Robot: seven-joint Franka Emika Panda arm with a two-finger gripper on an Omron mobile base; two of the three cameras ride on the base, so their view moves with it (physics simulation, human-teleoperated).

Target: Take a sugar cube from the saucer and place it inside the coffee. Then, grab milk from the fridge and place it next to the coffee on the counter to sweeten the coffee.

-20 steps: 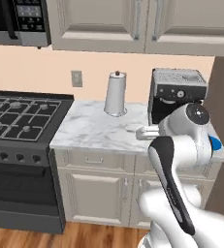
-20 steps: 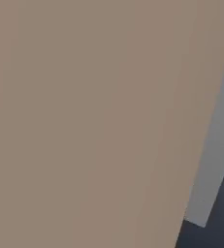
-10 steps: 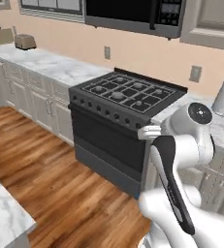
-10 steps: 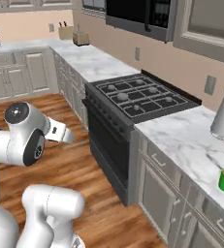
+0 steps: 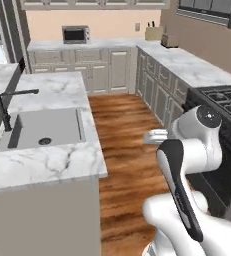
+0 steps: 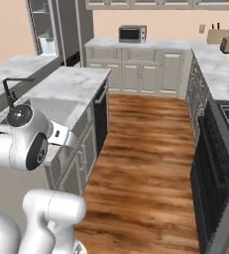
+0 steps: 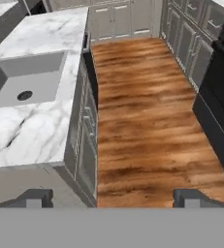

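Observation:
My gripper [image 7: 113,199] is open, its two dark fingertips [image 7: 36,198] set wide apart with nothing between them. It hangs over the wood floor beside the island's corner. The hand [image 5: 155,136] juts from the white arm toward the aisle and also appears at the arm's wrist [image 6: 61,136]. The fridge [image 6: 42,25] stands far off at the back left, a tall grey cabinet with shelves. A pale box [image 6: 47,45] sits on one shelf, too small to tell whether it is the milk. The sugar cube, the saucer, the coffee and their counter are out of view.
An island with a marble top [image 5: 47,160], a sink [image 5: 42,127] and a black tap [image 5: 7,107] lies to the left. The black stove [image 6: 220,149] stands to the right. Wood floor [image 7: 142,111] runs between them to beige cabinets and a microwave [image 6: 132,33].
The whole picture has swung round with the base, from the counter and stove to the island, floor aisle and far fridge. The gripper has stayed open.

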